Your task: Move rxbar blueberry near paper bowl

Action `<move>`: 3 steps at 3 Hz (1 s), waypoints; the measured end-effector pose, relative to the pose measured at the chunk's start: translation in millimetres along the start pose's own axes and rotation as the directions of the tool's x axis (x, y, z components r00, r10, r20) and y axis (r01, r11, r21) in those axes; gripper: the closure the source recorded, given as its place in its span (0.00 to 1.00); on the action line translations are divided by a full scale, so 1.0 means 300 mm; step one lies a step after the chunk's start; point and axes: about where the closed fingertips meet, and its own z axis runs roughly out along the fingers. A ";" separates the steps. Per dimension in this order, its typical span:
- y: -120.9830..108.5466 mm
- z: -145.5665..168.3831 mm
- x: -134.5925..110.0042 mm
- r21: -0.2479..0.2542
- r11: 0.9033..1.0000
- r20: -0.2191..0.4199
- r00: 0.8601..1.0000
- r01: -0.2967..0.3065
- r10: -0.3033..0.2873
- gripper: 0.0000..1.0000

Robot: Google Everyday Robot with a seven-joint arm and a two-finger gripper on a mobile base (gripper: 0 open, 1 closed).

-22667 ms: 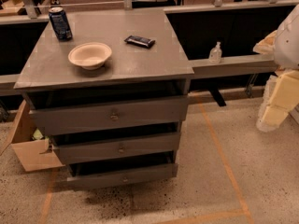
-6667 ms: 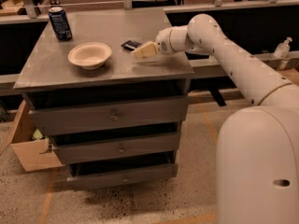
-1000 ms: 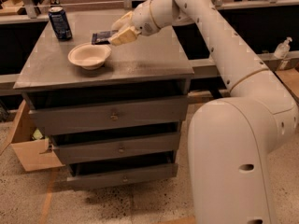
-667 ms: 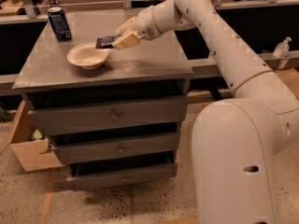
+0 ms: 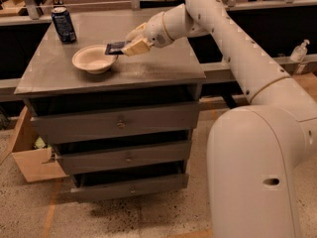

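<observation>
The paper bowl (image 5: 94, 59) is cream-beige and sits on the grey cabinet top (image 5: 148, 68), left of the middle. My gripper (image 5: 130, 45) reaches in from the right and is opening around the rxbar blueberry (image 5: 115, 48), a dark flat bar. The bar is just above the cabinet top, at the bowl's right rim. The bar's left end overlaps the rim in this view; I cannot tell whether they touch.
An upright blue drink can (image 5: 64, 25) stands at the back left of the cabinet top. The cabinet has three drawers (image 5: 119, 125) below. A cardboard box (image 5: 30, 157) lies on the floor at the left. A bottle (image 5: 299, 50) stands at the far right.
My gripper has picked the bar up from the cabinet top and carried it left, from behind and right of the bowl to its right rim. The bowl and the can have not moved.
</observation>
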 end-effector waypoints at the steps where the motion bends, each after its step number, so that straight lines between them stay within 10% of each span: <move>1: 0.009 0.007 0.008 -0.007 1.000 -0.001 1.000 -0.005 0.005 0.07; 3: 0.011 -0.005 0.021 -0.005 1.000 0.002 1.000 -0.014 0.014 0.00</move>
